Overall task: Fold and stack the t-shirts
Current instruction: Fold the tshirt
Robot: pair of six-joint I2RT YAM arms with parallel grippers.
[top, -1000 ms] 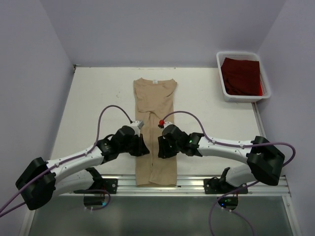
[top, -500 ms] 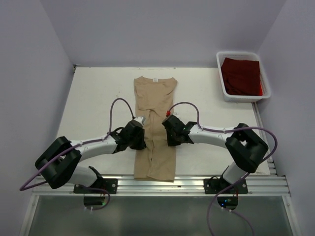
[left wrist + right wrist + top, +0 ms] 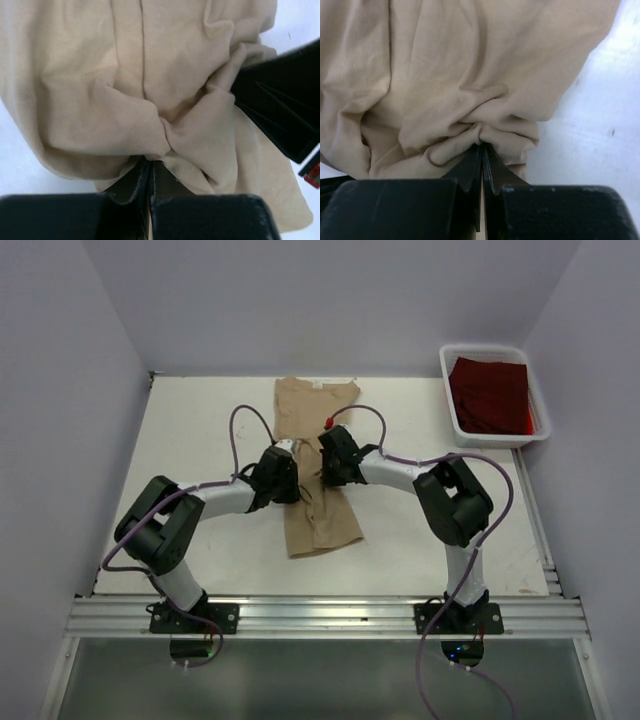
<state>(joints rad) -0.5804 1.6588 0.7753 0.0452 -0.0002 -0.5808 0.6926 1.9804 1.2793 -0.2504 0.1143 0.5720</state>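
The left gripper point(image 3: 150, 167) is clamping its fingers tight on a fold of the tan shirt point(image 3: 322, 525), and the right gripper point(image 3: 481, 150) is pinching another bunch just beside it. The tan shirt is lying rumpled on the table point(image 3: 200, 440), well left of the white bin point(image 3: 490, 441). The red shirt point(image 3: 490, 392) is sitting folded inside that bin.

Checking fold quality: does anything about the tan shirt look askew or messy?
Yes. The tan shirt is bunched into wrinkles mid-length, where the left gripper and right gripper each pinch a fold. Its near half lies skewed, out of line with the collar end.
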